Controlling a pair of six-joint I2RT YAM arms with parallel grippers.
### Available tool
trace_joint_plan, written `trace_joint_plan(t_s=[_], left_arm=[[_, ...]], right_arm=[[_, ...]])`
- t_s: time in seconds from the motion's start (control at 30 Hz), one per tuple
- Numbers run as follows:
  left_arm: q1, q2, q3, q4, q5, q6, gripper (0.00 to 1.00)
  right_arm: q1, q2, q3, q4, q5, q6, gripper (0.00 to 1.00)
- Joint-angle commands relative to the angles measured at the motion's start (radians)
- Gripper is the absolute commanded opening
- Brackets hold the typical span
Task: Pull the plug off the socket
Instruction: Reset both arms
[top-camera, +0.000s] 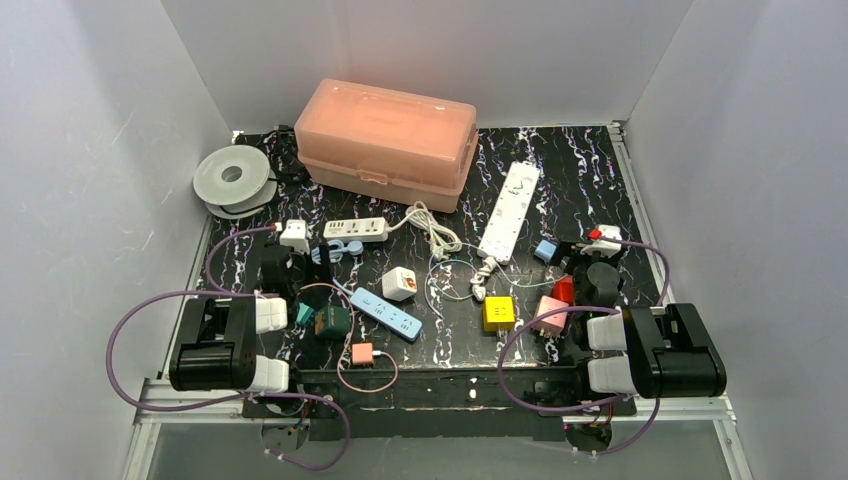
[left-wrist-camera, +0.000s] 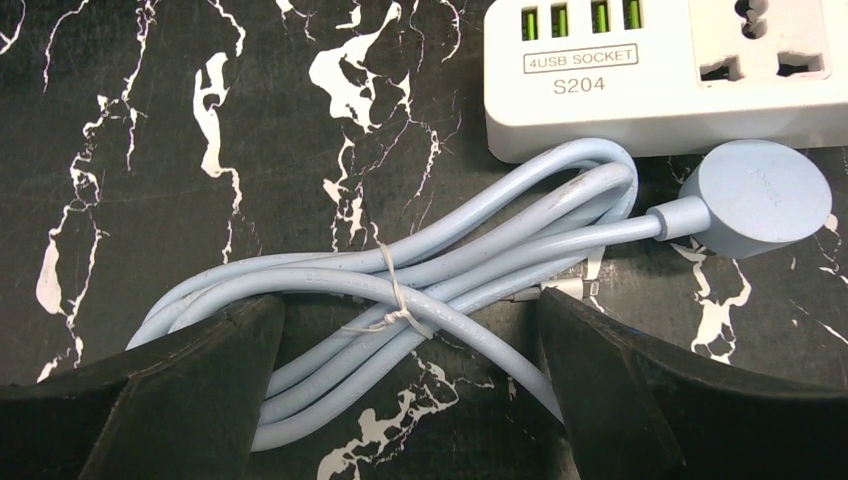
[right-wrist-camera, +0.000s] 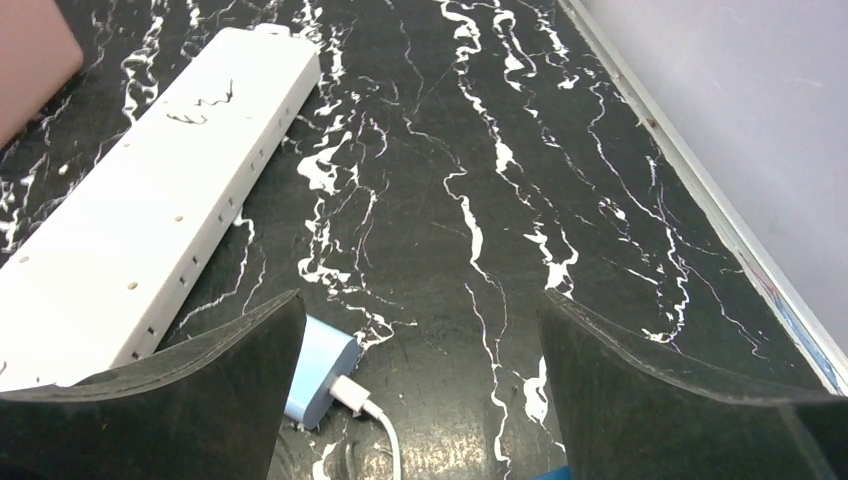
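Note:
A small white plug (right-wrist-camera: 350, 393) with a white lead sits in a light blue charger block (right-wrist-camera: 318, 368), the socket, lying on the black marbled table. My right gripper (right-wrist-camera: 420, 296) hovers open over it, its left finger (right-wrist-camera: 200, 400) right beside the block and nothing between the jaws. From above, the block (top-camera: 545, 250) lies just left of the right gripper (top-camera: 572, 256). My left gripper (left-wrist-camera: 408, 300) stands open over a tied coil of pale blue cable (left-wrist-camera: 400, 270), below a white USB socket strip (left-wrist-camera: 660, 80). In the top view it (top-camera: 318, 262) is near that strip (top-camera: 357, 229).
A long white power strip (top-camera: 510, 210) and a pink lidded box (top-camera: 388, 140) lie at the back, and a grey spool (top-camera: 232, 178) at the back left. A blue strip (top-camera: 386, 313), yellow cube (top-camera: 499, 313), white cube (top-camera: 400, 283) and other adapters crowd the middle. White walls enclose the table.

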Motion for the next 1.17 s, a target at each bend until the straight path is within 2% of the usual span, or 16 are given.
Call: trace_joint_plan(t_s=[0.0,0.03,0.1,0.17,1.13], left_arm=[[-0.009,0.085,0.046,-0.316,0.053,0.009,0.98],[0.001,0.084,0.067,-0.353,0.066,-0.006,0.98],[0.006,0.097,0.058,-0.316,0.069,-0.012,0.98],[0.005,0.087,0.061,-0.333,0.068,-0.012,0.98],[0.005,0.09,0.053,-0.315,0.063,-0.014,0.98]], right_arm=[[-0.023,-0.018,0.047,-0.013,0.079,0.083,0.93],[-0.035,-0.022,0.1,-0.111,0.071,0.1,0.93],[-0.049,0.02,0.191,-0.222,0.037,0.087,0.94],[-0.069,0.002,0.198,-0.273,-0.005,0.106,0.93],[-0.085,0.0,0.182,-0.236,-0.011,0.095,0.95]])
